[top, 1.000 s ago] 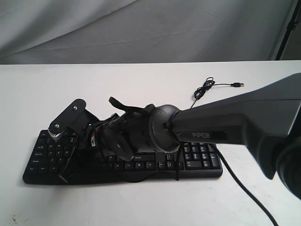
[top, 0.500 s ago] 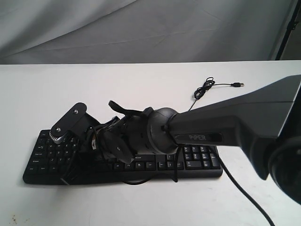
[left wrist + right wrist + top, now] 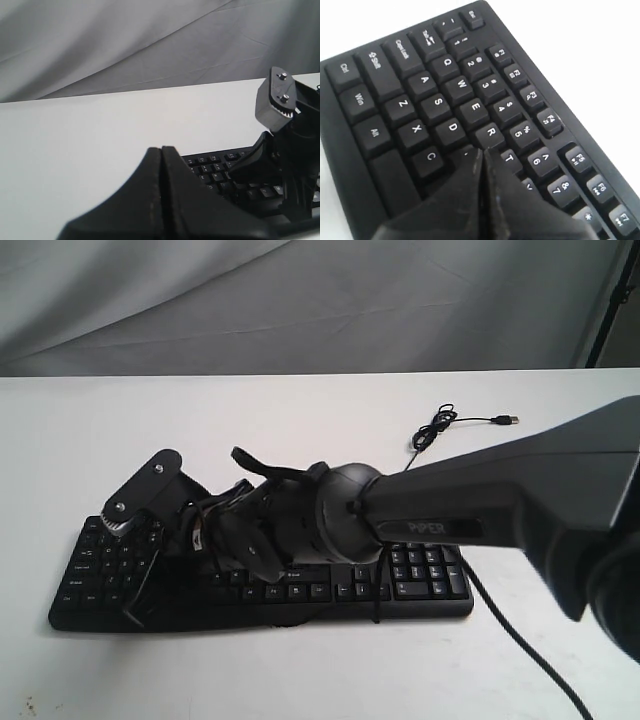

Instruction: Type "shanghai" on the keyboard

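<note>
The black keyboard point(image 3: 420, 580) lies across the white table point(image 3: 300, 420), with its thin USB cable point(image 3: 437, 426) coiled behind it. My right arm reaches across to the keyboard's left half. Its gripper point(image 3: 136, 618) is shut, fingers pressed together and pointing down. In the right wrist view the right gripper's tip point(image 3: 482, 152) sits among the R, F and T keys of the keyboard point(image 3: 420, 105); I cannot tell if it touches a key. My left gripper point(image 3: 161, 149) is shut and empty, held up off to the side. It is out of the exterior view.
The right arm's wrist housing point(image 3: 340, 515) covers the middle keys. A thick black cable point(image 3: 520, 650) hangs from the arm across the table's front right. A grey curtain point(image 3: 300, 300) backs the table. A dark stand point(image 3: 608, 310) is at the far right.
Half a second ago the right gripper sat slightly lower and further right over the keys. It has come back up to about where it was a second ago.
</note>
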Robot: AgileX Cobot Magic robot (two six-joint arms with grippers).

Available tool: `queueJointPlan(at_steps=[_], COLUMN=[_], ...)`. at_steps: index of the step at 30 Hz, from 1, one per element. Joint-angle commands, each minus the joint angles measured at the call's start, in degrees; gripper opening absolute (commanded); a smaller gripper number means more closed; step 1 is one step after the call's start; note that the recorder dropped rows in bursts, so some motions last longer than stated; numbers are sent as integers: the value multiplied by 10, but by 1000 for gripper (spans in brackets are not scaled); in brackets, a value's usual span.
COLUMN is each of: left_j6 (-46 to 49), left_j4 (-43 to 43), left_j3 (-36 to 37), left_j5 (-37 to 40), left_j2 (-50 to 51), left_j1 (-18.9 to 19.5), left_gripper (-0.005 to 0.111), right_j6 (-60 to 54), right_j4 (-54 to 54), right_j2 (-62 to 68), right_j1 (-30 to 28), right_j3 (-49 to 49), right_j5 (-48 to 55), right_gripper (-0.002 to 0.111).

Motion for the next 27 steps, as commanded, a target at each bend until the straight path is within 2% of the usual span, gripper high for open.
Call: queueJointPlan(at_steps=[1, 6, 27], left_j6=[-2, -2, -2], left_j4=[3, 3, 3], left_j3=[2, 2, 2], left_j5=[-2, -2, -2], left_j2=[-2, -2, -2], left_j1=[-2, -2, -2], left_gripper=[0, 0, 0], right_j6=[-3, -5, -7], right_j4=[-4, -9, 6], right_j2=[-34, -41, -34], right_j1=[-10, -24, -14], right_j3=[-4, 14, 20], right_j5=[33, 62, 48], right_gripper=[0, 0, 0])
